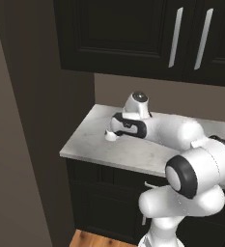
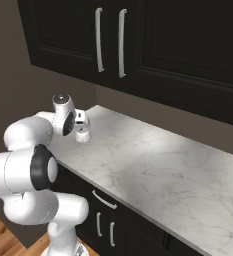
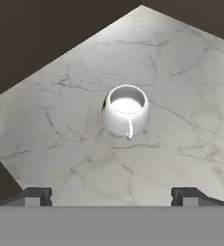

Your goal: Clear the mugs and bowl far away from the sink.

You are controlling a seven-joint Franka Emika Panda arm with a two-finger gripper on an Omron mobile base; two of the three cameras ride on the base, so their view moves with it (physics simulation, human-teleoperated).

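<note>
The white mug [image 3: 126, 111] stands upright on the tabletop [image 3: 180, 120], squat and glossy, its round mouth open to the hand camera and its thin handle turned toward the bottom of that view. In the right base view the white mug [image 2: 82, 134] sits near the left end of the tabletop [image 2: 153, 165], about midway between the front and back edges, just beside the robot's wrist. In the left base view only a small part of the white mug [image 1: 110, 136] shows past the arm, on the left part of the tabletop [image 1: 94, 144]. The claw [image 3: 111, 196] is spread wide and holds nothing; its two dark tips stand far apart at the bottom of the hand view, clear of the mug, which lies between and beyond them. The tabletop is a pale marble slab with fine grey veining and a smooth, matte look. Beneath it run black base cabinets [image 2: 113, 220] with slim silver handles, and above hang black panelled wall cabinets [image 2: 138, 40] with long vertical silver handles. A tall dark brown wall [image 1: 32, 120] closes off the tabletop's left end, and warm wooden floor [image 1: 94, 240] shows below.
</note>
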